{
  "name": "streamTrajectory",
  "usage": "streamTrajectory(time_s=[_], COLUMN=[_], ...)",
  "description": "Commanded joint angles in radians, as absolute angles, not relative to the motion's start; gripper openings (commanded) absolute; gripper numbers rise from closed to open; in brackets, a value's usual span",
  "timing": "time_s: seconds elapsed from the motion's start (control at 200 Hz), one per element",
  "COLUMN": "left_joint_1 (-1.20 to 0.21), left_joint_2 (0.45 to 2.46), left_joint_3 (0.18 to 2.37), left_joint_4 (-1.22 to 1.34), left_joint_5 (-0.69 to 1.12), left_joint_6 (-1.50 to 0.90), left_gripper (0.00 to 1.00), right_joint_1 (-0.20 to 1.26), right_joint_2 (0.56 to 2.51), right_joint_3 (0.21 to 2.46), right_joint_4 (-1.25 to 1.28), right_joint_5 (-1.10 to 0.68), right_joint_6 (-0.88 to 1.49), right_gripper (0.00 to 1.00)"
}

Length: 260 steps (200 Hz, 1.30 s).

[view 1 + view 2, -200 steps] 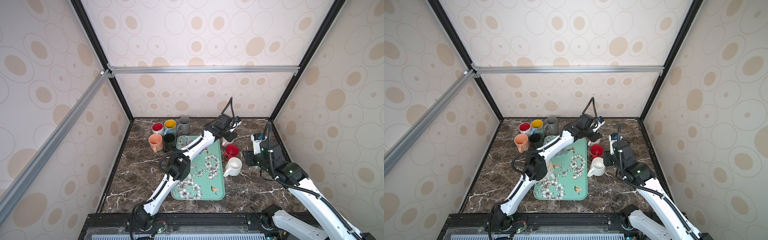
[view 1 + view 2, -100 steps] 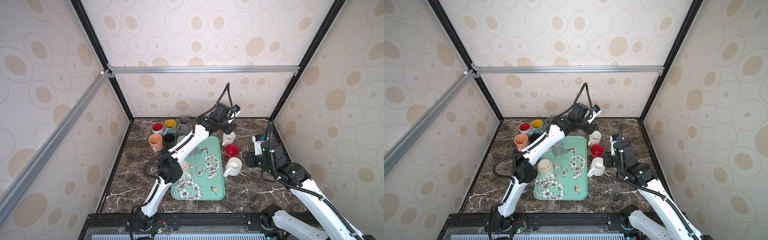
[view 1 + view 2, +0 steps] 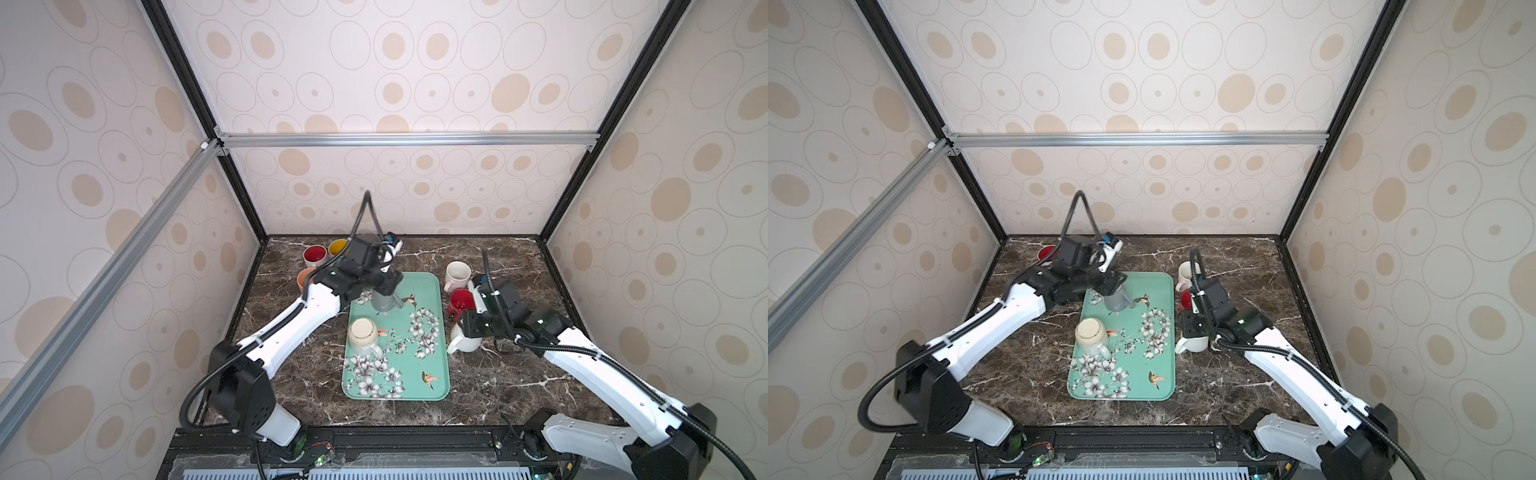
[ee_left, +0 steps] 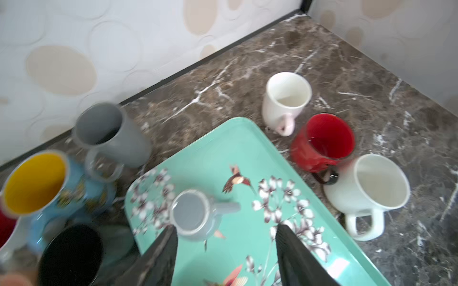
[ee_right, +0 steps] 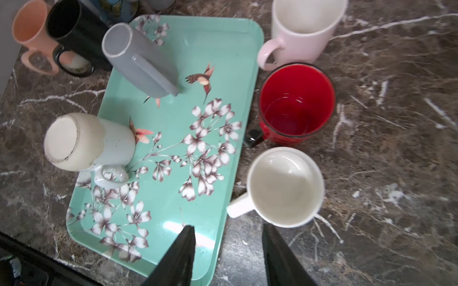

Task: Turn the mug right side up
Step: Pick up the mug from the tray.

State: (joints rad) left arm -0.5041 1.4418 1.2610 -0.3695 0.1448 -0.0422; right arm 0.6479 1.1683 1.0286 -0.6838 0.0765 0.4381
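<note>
A floral tray [image 3: 415, 368] lies mid-frame in both top views, the left gripper [image 4: 226, 229] over its upper end and the right gripper [image 5: 229, 227] off its right edge both gape empty, and the gray mug [image 3: 384, 301] stands upside down on the tray under the left gripper.

Bright, even, diffuse light filled both top views, and shadows on the counter [image 3: 519, 386] were soft. The left wrist view was motion-blurred, worst near 9 o'clock, and the left pincer [image 4: 226, 229] at 6 o'clock was out of focus. In the right wrist view, glare streaked the tray [image 5: 218, 49] near 6 o'clock.
</note>
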Motion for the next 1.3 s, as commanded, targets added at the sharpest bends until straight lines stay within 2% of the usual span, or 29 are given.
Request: streamTrajectory(time_s=[0.0,0.1,0.3,0.415,0.515,0.845,1.06,1.17,1.296], left_joint_1=[-0.432,-0.357,-0.169,-0.049,-0.034,0.023,0.032,0.034,0.035], left_joint_2=[1.306,1.189,1.016,0.969,0.945,0.965,0.967,0.952,0.934], left_joint_3=[1.115,0.979,0.839,0.806,0.799,0.702,0.675,0.658,0.635], left_joint_4=[-0.285,-0.295,-0.41,-0.442,-0.434,-0.276,-0.266,-0.27,-0.267], left_joint_5=[0.18,0.182,0.092,0.158,0.163,0.399,0.418,0.425,0.44], left_joint_6=[-0.102,-0.126,-0.162,-0.173,-0.196,-0.378,-0.383,-0.389,-0.403], left_gripper=[0.65,0.65,0.73,0.74,0.76,0.76,0.75,0.75,0.75], right_joint_1=[0.746,0.833,0.981,1.039,1.065,1.091,1.09,1.087,1.084], right_joint_2=[1.275,1.419,1.685,1.789,1.839,1.924,1.978,1.998,2.008], right_joint_3=[1.098,1.168,1.328,1.426,1.462,1.473,1.515,1.509,1.505], right_joint_4=[-0.632,-0.621,-0.572,-0.618,-0.638,-0.605,-0.601,-0.573,-0.563], right_joint_5=[0.11,0.097,0.024,0.033,0.03,0.008,0.064,0.104,0.133], right_joint_6=[0.472,0.482,0.487,0.46,0.458,0.481,0.425,0.396,0.375], right_gripper=[0.48,0.48,0.48,0.48,0.48,0.48,0.48,0.46,0.38])
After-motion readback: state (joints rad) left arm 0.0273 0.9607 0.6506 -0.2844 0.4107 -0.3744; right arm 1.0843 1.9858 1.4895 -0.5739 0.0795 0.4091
